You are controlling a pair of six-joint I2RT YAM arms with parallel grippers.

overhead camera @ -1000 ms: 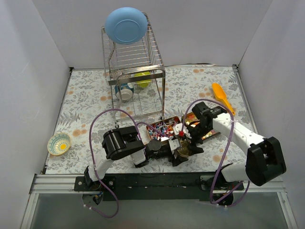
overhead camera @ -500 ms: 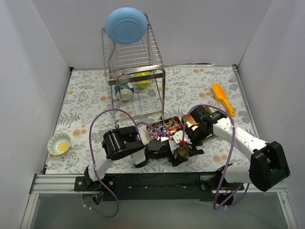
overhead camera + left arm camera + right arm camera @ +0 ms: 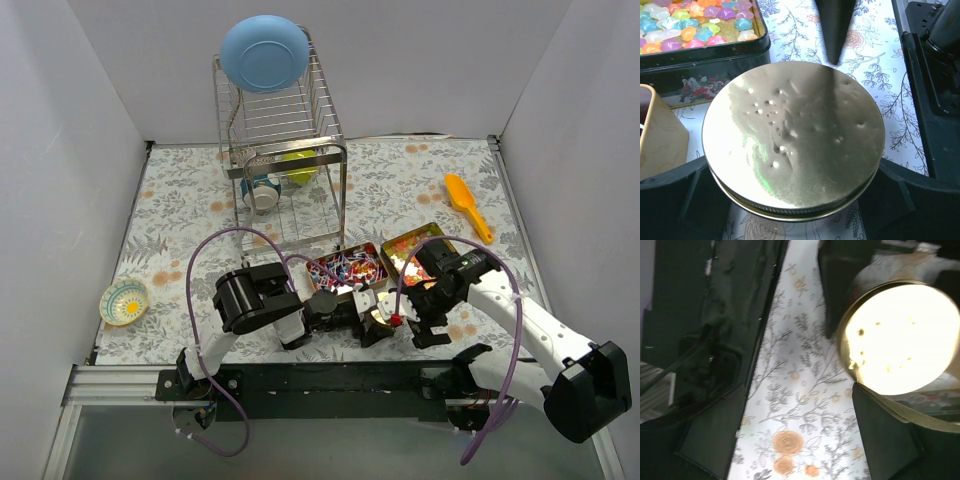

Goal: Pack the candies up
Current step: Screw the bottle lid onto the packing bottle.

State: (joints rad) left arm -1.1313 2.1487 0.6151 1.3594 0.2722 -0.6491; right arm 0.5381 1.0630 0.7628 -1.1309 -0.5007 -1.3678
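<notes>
- Candies (image 3: 343,268) fill an open dark tin (image 3: 372,252) on the floral bench (image 3: 430,180), just in front of the dish rack (image 3: 280,150). The left wrist view shows those in the next tin to the right as glossy little sweets in pink, orange, blue, green and white.
- A second tin (image 3: 415,250) lies just to the right of the first. Its inside looks gold and orange, and it holds small candies.
- The left tool (image 3: 368,318) lies low across the bench, near the front edge. Its fingers (image 3: 670,200) stand wide on either side of a jar (image 3: 382,318) and clamp it.
- The jar stands upright with its gold lid (image 3: 792,135) on, close in front of the first candy tin but not touching it.
- The right tool (image 3: 415,325) is just right of the jar, with its jaws spread wide and nothing held between them.
- In the right wrist view, one right finger (image 3: 885,435) sits at the rim of the lid and the other is well off to the side.
- A blue bowl (image 3: 264,53) is propped on top of the rack.
- An orange scoop (image 3: 467,205) lies far right.
- A small patterned bowl (image 3: 124,301) sits far left.
</notes>
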